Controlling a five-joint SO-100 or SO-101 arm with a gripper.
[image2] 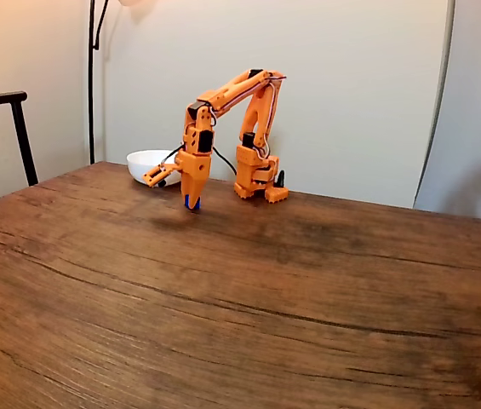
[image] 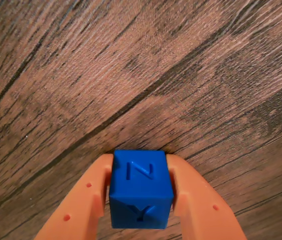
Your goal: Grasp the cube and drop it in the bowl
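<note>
Orange end effector (image: 141, 192) clamped on small bright-blue cube (image: 141, 189) (letters N and Y embossed), above brown wood-grain worktop (image2: 240, 298); round white bowl (image2: 142, 164) just behind, black chair (image2: 2, 136) far left.

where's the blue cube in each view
Wrist view: the cube sits at bottom centre, pinched between the two orange jaws, letters N and Y on its faces.
Fixed view: the cube is a small blue speck at the tip of the gripper, left of centre, just above the table.
Shared landmark: the wood-grain table.
</note>
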